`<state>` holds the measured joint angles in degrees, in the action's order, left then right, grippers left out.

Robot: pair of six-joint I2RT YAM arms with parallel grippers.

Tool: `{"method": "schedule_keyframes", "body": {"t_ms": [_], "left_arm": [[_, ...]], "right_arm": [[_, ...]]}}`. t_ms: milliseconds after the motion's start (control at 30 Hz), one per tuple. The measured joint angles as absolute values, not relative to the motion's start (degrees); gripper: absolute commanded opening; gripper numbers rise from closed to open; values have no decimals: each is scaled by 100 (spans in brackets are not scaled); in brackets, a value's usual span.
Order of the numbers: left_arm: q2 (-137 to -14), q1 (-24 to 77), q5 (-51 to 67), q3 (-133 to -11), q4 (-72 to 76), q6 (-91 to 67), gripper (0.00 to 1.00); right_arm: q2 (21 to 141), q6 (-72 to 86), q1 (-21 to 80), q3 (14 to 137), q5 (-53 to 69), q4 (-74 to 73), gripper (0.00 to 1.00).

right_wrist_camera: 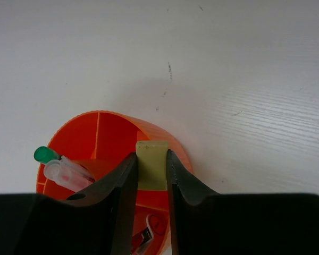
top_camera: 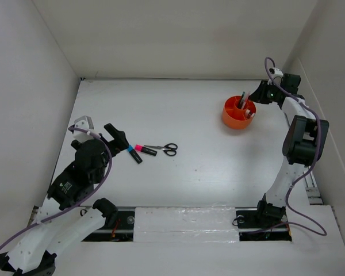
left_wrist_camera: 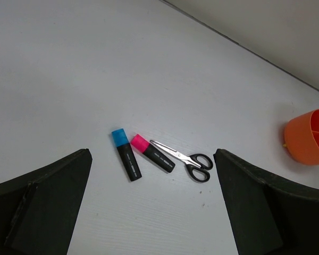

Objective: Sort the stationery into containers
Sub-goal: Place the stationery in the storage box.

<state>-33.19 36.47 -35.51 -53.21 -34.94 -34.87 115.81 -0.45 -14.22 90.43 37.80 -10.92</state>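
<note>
Hiding the beige eraser cube's (right_wrist_camera: 152,170) sides, the right gripper (right_wrist_camera: 151,155) is pinching it over the round orange plastic desk pot (right_wrist_camera: 117,123), arm stretched forward; the left gripper (left_wrist_camera: 152,153) is hanging wide open, empty, near the blue-capped black marker (left_wrist_camera: 126,161), pink-capped black marker (left_wrist_camera: 152,153) and black-handled scissors (left_wrist_camera: 189,159).

**Left wrist view.** The left gripper (left_wrist_camera: 152,159) stands wide open, its two dark fingers (left_wrist_camera: 40,204) filling the 7 and 5 o'clock corners. On the white table (left_wrist_camera: 95,69), between the fingers:

- A blue-capped marker (left_wrist_camera: 126,154) lies at 8 o'clock from frame centre, cap toward 11 o'clock.
- A pink-capped marker (left_wrist_camera: 152,153) lies just beside it at 6 o'clock, cap toward 10 o'clock.
- The scissors (left_wrist_camera: 186,160) lie at 5 o'clock with blades closed, tips toward 10 o'clock close to the pink-capped marker and black handles toward 4 o'clock.

The orange pot (left_wrist_camera: 307,139) is cut off by the frame edge at 3 o'clock, well apart from these. The wall (left_wrist_camera: 276,26) occupies 1 o'clock.
</note>
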Motion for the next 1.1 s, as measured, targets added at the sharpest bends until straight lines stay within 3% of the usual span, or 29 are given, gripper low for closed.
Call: {"method": "schedule_keyframes", "body": {"t_ms": [533, 733, 1100], "left_arm": [[-3201, 3647, -3492, -5317, -3492, -3450, 100], [-3201, 3647, -3492, -5317, -3492, -3448, 100], [-3199, 3647, -3492, -5317, -3492, -3448, 100]], "right_arm": [[11268, 237, -1422, 8527, 3704, -849, 0], [11131, 242, -1422, 8444, 3704, -816, 8], [11100, 242, -1404, 8366, 3669, -801, 9]]}}
